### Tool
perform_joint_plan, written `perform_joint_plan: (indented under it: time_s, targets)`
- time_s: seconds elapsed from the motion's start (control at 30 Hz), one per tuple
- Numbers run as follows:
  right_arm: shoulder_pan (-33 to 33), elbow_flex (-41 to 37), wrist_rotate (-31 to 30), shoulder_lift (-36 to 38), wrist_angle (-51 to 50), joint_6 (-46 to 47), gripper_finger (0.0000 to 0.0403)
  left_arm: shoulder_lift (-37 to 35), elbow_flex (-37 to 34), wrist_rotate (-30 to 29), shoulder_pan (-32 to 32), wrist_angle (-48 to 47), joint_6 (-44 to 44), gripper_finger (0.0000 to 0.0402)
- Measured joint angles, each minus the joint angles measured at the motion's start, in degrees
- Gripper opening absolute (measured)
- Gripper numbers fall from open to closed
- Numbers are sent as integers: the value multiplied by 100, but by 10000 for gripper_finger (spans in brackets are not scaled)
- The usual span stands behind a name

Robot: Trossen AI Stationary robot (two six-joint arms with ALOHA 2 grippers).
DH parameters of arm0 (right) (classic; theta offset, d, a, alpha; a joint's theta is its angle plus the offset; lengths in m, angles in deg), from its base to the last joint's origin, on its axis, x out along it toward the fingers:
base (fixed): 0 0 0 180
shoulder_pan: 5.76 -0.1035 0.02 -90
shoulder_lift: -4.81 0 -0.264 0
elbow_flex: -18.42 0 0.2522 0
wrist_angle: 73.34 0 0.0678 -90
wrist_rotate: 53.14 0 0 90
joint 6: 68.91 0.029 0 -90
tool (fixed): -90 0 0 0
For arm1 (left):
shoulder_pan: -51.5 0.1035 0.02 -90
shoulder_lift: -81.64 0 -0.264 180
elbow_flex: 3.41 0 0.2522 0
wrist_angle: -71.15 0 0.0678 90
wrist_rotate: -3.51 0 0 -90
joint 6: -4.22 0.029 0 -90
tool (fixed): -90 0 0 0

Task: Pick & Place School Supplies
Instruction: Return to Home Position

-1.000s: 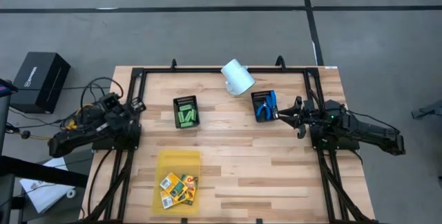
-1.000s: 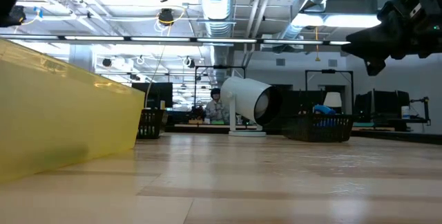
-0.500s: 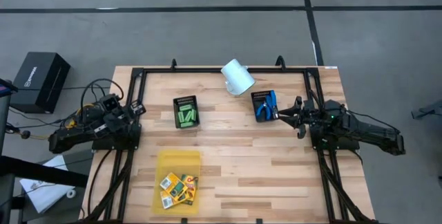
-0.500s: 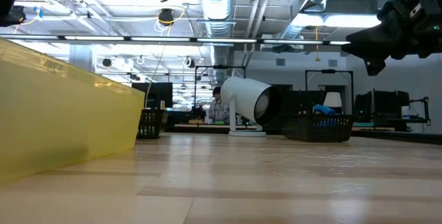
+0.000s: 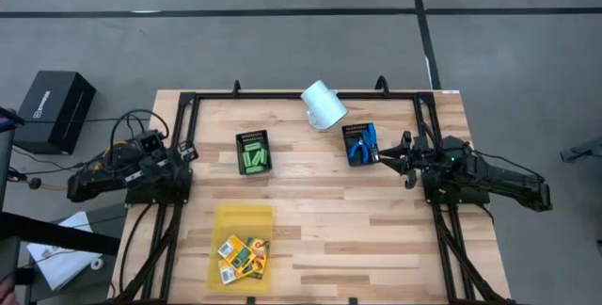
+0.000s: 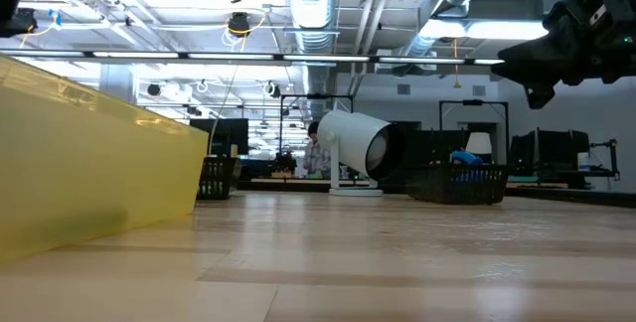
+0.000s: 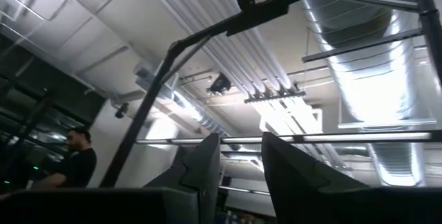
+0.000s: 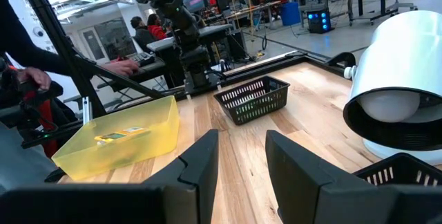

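Note:
The orange-yellow boxes (image 5: pixel 243 256) lie in the yellow tray (image 5: pixel 242 222) near the table's near edge. The light-green pieces (image 5: pixel 254 158) fill a black mesh tray (image 5: pixel 252 137). The blue-handled tools (image 5: pixel 360 144) lie in a second black mesh tray (image 5: pixel 350 132). My right gripper (image 5: pixel 386 155) hovers open just right of that tray, pointing toward the table's left; its wrist view looks past the open fingers (image 8: pixel 242 162). My left gripper (image 5: pixel 185 149) rests at the left edge, open, its fingers (image 7: pixel 242 144) pointing up at the ceiling.
A white cylinder lamp stands on its base near the far edge, its open end (image 8: pixel 397 117) facing my right gripper. A black frame (image 5: pixel 282 94) borders the wooden table. People sit in the room beyond (image 8: pixel 27 79). Bare wood lies between the trays (image 5: pixel 357 220).
My left arm has moved slightly closer to the table's left edge. My right arm and all the things on the table have kept still.

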Motion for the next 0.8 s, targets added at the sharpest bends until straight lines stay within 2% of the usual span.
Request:
perform_joint_plan:
  time_s: [0.8]
  targets:
    - [0,0,0,0,-2,0,113,0,0,1,-92,2,0,103]
